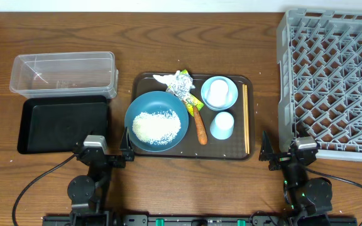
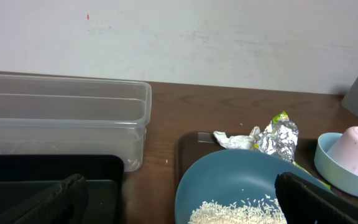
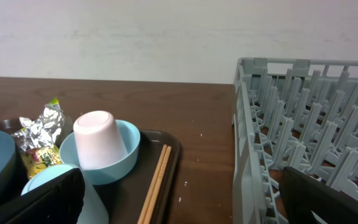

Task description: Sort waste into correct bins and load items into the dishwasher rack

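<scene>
Right now both tools are raised at the near edge of the table, empty: the left gripper [image 1: 103, 153] and the right gripper [image 1: 289, 154] each stand with jaws spread wide, holding nothing.

Ahead of the left gripper and just to its right sits the dark-blue bowl [image 1: 156, 121] with loose rice [image 1: 156, 127] in it. Ahead to its left lies the black tray [image 1: 61, 125], with the clear tub [image 1: 63, 74] beyond that. Past the bowl are the foil [image 1: 182, 85], the yellow-green wrapper [image 1: 195, 100], the white paper scrap [image 1: 162, 79] and the carrot stick [image 1: 200, 129].

Ahead-left of the right gripper lie the chopsticks [image 1: 245, 119], the pale-blue cup [image 1: 222, 125] and the small bowl [image 1: 230, 94] with a white cup [image 1: 217, 92] upended in it. The dishwasher rack [image 1: 332, 75] rises ahead to its right.

As for risks, tipping the big bowl carelessly would probably scatter rice over the brown serving tray [image 1: 231, 150] and the table, since the grains are loose. The carrot stick lies close to the bowl's rim, so lifting the bowl may roll it. The thin chopsticks lie flat (hard for wide fingers to pinch) and may slip through the rack's lattice. The nested cup could topple if the small bowl is lifted first.

Only the wrapper shows any print, and it is too small to read; no other label is visible
</scene>
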`<control>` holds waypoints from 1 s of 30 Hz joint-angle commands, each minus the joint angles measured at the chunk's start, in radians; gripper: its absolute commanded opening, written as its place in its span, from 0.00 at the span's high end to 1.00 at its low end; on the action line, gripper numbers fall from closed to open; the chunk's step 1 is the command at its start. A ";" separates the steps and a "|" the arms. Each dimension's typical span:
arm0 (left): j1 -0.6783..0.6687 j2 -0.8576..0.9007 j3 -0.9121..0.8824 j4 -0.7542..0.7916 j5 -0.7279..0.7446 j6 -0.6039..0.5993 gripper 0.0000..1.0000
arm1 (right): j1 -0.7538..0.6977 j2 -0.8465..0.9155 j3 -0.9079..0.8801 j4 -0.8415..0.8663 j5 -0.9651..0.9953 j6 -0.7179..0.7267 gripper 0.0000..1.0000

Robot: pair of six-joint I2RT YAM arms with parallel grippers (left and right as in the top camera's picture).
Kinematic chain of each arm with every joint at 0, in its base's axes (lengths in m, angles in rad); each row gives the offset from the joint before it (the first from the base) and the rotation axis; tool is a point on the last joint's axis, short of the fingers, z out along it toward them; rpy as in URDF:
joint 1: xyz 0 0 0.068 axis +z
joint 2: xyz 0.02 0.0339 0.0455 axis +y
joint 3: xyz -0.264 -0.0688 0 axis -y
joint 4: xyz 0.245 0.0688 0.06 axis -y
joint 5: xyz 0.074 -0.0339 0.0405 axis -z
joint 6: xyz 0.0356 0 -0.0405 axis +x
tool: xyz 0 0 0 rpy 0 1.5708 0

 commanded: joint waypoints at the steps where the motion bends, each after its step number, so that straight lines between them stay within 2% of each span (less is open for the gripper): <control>1: -0.003 -0.004 -0.018 -0.031 0.014 0.014 0.01 | -0.010 -0.005 -0.002 -0.003 0.013 -0.012 0.01; 13: -0.003 -0.004 -0.018 -0.029 0.039 -0.015 0.01 | -0.009 -0.005 -0.002 -0.003 0.013 -0.012 0.01; 15: -0.003 -0.004 -0.018 -0.026 0.087 -0.076 0.01 | -0.010 -0.005 -0.002 -0.003 0.013 -0.012 0.01; 18: -0.003 -0.004 -0.017 -0.021 0.227 -0.248 0.01 | -0.010 -0.005 -0.001 -0.003 0.013 -0.012 0.01; 22: -0.003 -0.004 -0.017 0.034 0.257 -0.410 0.01 | -0.009 -0.005 -0.002 -0.003 0.013 -0.012 0.01; 25: -0.003 -0.004 -0.017 0.076 0.257 -0.426 0.01 | -0.010 -0.005 -0.002 -0.003 0.013 -0.012 0.01; 27: -0.003 -0.004 -0.017 0.096 0.266 -0.498 0.01 | -0.010 -0.005 -0.002 -0.003 0.013 -0.012 0.01; 30: -0.003 -0.003 -0.016 0.171 0.378 -0.504 0.01 | -0.010 -0.005 -0.002 -0.003 0.013 -0.013 0.01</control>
